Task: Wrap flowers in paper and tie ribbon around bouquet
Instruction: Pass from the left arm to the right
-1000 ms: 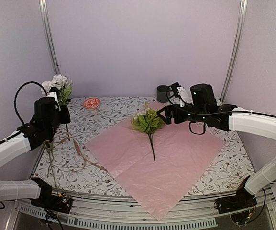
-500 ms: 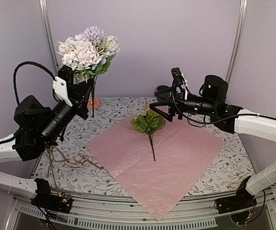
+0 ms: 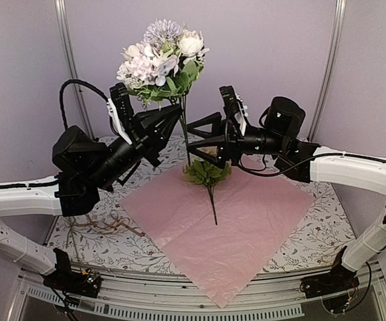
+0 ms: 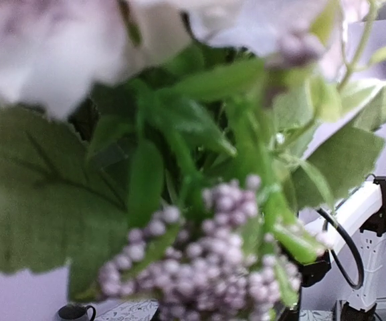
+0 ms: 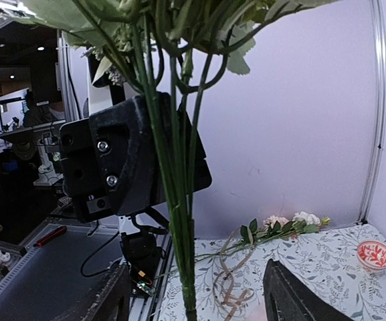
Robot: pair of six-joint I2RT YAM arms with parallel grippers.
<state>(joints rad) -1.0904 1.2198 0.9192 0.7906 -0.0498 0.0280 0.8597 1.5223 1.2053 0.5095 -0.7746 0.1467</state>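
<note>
We find no word, label, brand or number that we can read in any view (the table cloth [image 3: 316, 224] bears only a leafy print, and the small dish [image 5: 374, 255] only a red pattern).

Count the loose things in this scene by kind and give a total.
Flower pieces: 3 (bunch in left gripper, sprig on paper, stem on cloth)
Paper sheets: 1
Ribbon: 1
Bowl: 1
Mug: 1
Total: 7
</note>
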